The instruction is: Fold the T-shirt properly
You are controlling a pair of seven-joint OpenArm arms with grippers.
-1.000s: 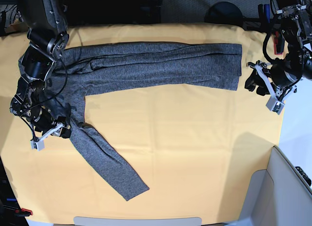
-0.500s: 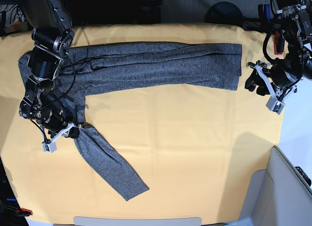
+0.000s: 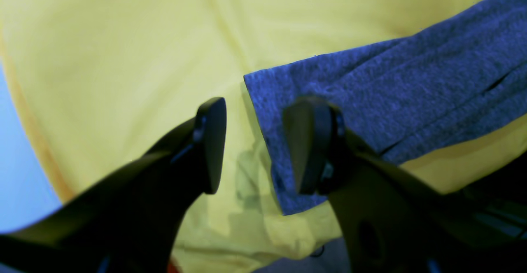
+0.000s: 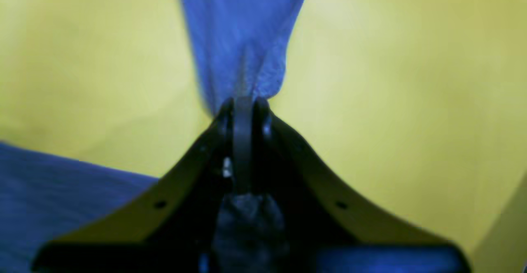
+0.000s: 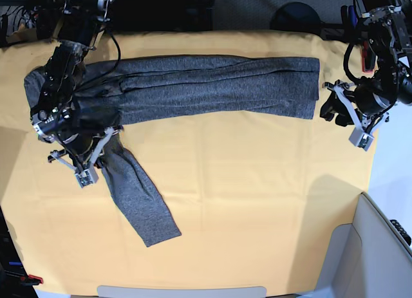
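Your right gripper point(image 4: 243, 104) has just clamped shut on the T-shirt's point(image 5: 212, 85) sleeve point(image 5: 138, 201) and is lifting it off the cloth point(image 5: 257, 201). Left gripper point(image 3: 255, 141) hangs open above the hem, holding nothing. Sleeve fold begins.

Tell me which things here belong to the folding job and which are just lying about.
Job: dark grey heathered long-sleeved knit T-shirt; right pincer, shut on its sleeve; left pincer, open beside its hem.
Lying about: yellow-orange table cloth; pale grey bin.
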